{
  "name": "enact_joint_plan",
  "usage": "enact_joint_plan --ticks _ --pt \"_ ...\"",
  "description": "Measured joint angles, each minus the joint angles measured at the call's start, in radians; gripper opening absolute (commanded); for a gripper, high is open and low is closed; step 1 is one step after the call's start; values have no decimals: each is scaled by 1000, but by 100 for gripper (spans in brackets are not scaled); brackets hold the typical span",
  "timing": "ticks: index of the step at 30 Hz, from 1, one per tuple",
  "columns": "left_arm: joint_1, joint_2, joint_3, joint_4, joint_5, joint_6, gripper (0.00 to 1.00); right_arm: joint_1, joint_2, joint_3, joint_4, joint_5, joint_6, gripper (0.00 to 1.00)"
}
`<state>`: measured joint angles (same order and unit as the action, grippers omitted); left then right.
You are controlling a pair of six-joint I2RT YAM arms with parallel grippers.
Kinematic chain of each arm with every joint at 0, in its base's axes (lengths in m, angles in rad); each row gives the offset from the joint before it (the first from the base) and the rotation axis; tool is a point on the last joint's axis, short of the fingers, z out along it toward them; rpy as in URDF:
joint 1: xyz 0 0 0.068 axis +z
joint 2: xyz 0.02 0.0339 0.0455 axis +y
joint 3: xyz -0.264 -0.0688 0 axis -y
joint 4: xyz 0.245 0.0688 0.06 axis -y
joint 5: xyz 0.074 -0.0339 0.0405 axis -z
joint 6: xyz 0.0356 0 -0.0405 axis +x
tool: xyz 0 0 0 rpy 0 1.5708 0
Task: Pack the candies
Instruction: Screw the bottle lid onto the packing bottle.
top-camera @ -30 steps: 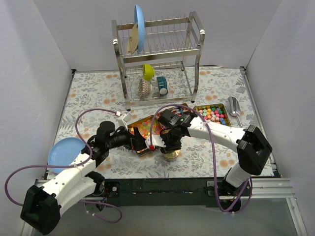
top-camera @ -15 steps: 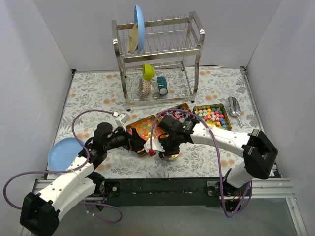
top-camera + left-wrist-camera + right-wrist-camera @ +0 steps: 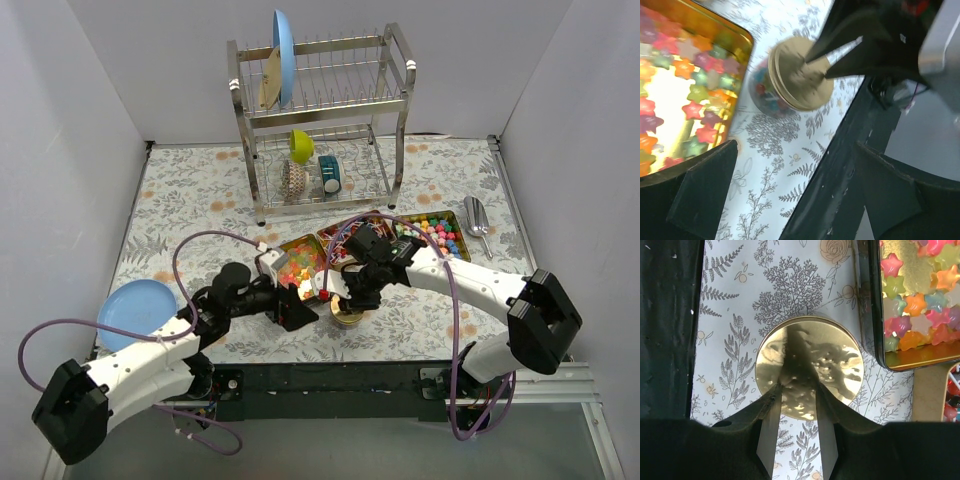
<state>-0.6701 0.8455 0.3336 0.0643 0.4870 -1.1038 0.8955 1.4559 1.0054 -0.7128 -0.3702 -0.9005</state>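
**Top external view**
- Floral table cover [image 3: 200, 190]; dish rack [image 3: 320, 110] at upper centre, blue plate [image 3: 138, 306] at lower left, metal scoop [image 3: 476, 222] at right.
- Row of three tins [image 3: 458, 232] just below the rack, holding the candies: star gummies [image 3: 298, 262] in the left tin, wrapped pieces [image 3: 352, 232] in the middle one, round balls [image 3: 430, 232] in the right one.
- Jar [image 3: 347, 316] with a gold top stands just below the left tin.
- Right gripper [image 3: 338, 292] is over the jar; left gripper [image 3: 303, 308] is just beside it on the left.

**Left wrist view**
- Left gripper [image 3: 795, 195]: its fingers [image 3: 705, 192] stand wide apart at the bottom corners, with nothing between them.
- Gold-rimmed tin [image 3: 742, 32] of star gummies [image 3: 675, 95] at left.
- Jar [image 3: 760, 92] upright at centre, coloured candies showing through its side, gold lid [image 3: 800, 75] on top.
- Two dark finger points of the right gripper [image 3: 822, 62] rest on the lid.

**Right wrist view**
- Right gripper [image 3: 796, 387]: jaws narrowly parted, gripping nothing, tips on the gold lid [image 3: 840, 355].
- Tin [image 3: 870, 305] of star gummies [image 3: 920, 300] at upper right, just beside the jar.
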Motion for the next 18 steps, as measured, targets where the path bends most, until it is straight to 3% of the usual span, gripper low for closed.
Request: enact_joint_plan --ticks 2,9,13,18 --pt "-68 20 -26 37 -36 27 98 -5 -2 8 -16 0 3 43" --pt "-238 85 -104 237 -187 159 98 -150 23 209 -229 9 135 66" --pt "-291 150 -112 337 -222 237 98 -229 -8 331 -220 23 227 72" --pt "-333 225 -132 453 -245 318 98 -273 -80 307 -223 53 327 73"
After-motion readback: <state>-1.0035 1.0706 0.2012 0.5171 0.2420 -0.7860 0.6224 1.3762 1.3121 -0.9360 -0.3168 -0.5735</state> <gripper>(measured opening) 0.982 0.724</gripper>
